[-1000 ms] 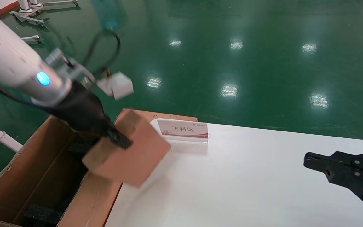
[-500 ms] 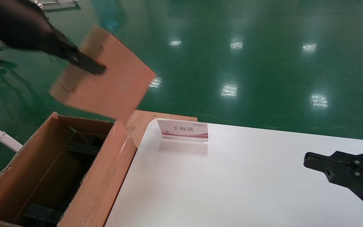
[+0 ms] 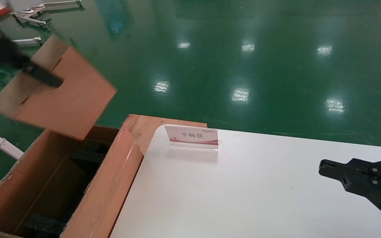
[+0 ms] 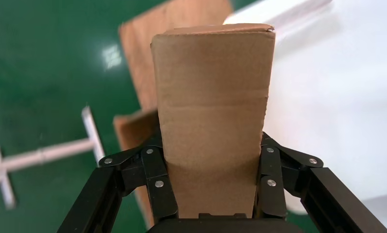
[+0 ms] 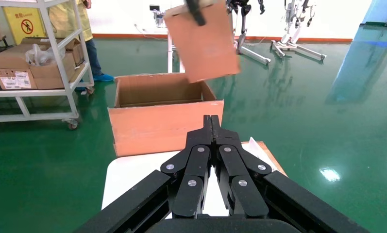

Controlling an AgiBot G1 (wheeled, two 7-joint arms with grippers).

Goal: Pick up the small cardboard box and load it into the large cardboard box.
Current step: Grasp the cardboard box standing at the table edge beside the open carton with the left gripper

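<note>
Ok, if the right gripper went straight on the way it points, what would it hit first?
Probably the big carton: the shut right gripper aims across the table at its near flap. The small box, clamped in the left gripper, hangs above that line. Depth is unclear.

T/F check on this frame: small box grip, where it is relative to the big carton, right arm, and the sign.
1. The left tool is clamped on the small cardboard box. True.
2. The small cardboard box lies inside the large cardboard box. False: it is held in the air above the carton's far end.
3. The right tool is shut and carries nothing. True.
4. The sign lies flat on the floor. False: it stands on the white table.
</note>
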